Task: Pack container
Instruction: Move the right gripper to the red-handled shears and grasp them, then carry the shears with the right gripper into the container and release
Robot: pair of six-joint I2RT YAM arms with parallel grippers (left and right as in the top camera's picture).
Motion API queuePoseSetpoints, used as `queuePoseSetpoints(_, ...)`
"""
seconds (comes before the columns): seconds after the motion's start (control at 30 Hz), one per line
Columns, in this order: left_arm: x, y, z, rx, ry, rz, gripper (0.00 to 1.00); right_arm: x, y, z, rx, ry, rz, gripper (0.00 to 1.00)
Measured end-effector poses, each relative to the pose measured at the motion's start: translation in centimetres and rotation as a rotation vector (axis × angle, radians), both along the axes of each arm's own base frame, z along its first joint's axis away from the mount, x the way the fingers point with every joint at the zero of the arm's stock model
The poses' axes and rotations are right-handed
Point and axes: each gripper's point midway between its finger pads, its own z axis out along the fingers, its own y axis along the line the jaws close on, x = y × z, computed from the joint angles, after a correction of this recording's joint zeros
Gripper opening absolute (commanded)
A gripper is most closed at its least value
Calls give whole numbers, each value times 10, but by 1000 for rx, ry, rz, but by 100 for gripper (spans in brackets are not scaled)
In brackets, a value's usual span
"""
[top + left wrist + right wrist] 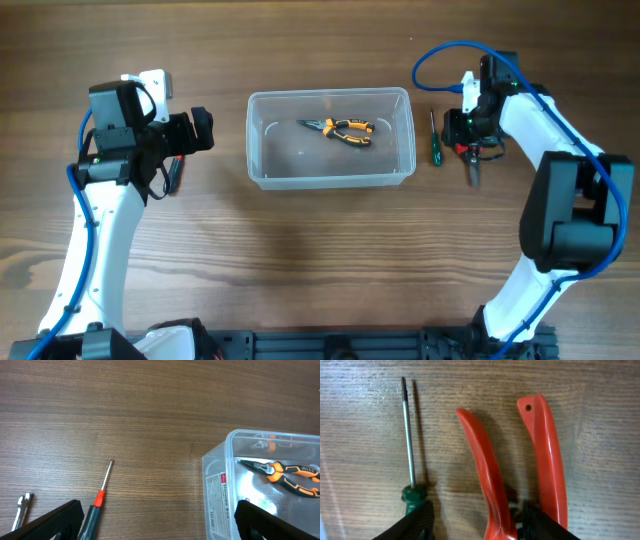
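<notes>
The clear container (330, 176) stands mid-table with orange-and-black pliers (341, 130) inside; it also shows in the left wrist view (220, 490), as do the pliers (287, 472). My left gripper (200, 130) is open and empty, just left of the container; a screwdriver with a red collar and dark handle (97, 505) lies by its left finger. My right gripper (470, 150) is open and low over red-handled pliers (487, 470). One red handle lies between its fingers (475, 527). A green screwdriver (408, 440) lies beside them.
A small metal wrench (20, 509) lies at the far left of the left wrist view. The green screwdriver (434, 140) lies between the container's right wall and my right gripper. The table is wood-grained.
</notes>
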Motion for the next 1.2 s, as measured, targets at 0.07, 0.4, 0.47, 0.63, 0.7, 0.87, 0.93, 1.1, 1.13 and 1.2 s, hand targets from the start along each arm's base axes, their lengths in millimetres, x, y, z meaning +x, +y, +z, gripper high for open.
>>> queuePoseSetpoints(0.07,0,0,0,0,0,0,100,4,0,-1,-1,-16,1,50)
queuePoseSetpoints(0.4,0,0,0,0,0,0,100,1,-6,-2,-35,-2,-1,27)
queuePoseSetpoints(0.47,0,0,0,0,0,0,100,0,-8,-3,-46,5,-4,24)
queuePoseSetpoints(0.63,0,0,0,0,0,0,100,-15,-13,-7,-83,65,36,27)
queuePoseSetpoints(0.7,0,0,0,0,0,0,100,-16,-15,-13,-102,83,57,40)
queuePoseSetpoints(0.87,0,0,0,0,0,0,100,-14,-16,-13,-122,80,82,25)
queuePoseSetpoints(0.93,0,0,0,0,0,0,100,-12,-17,-13,-132,76,85,4)
queuePoseSetpoints(1.1,0,0,0,0,0,0,100,-11,-19,-12,-143,77,90,4)
queuePoseSetpoints(1.13,0,0,0,0,0,0,100,-12,-19,-12,-142,84,90,4)
queuePoseSetpoints(1.2,0,0,0,0,1,0,100,-24,-18,-10,-135,141,94,4)
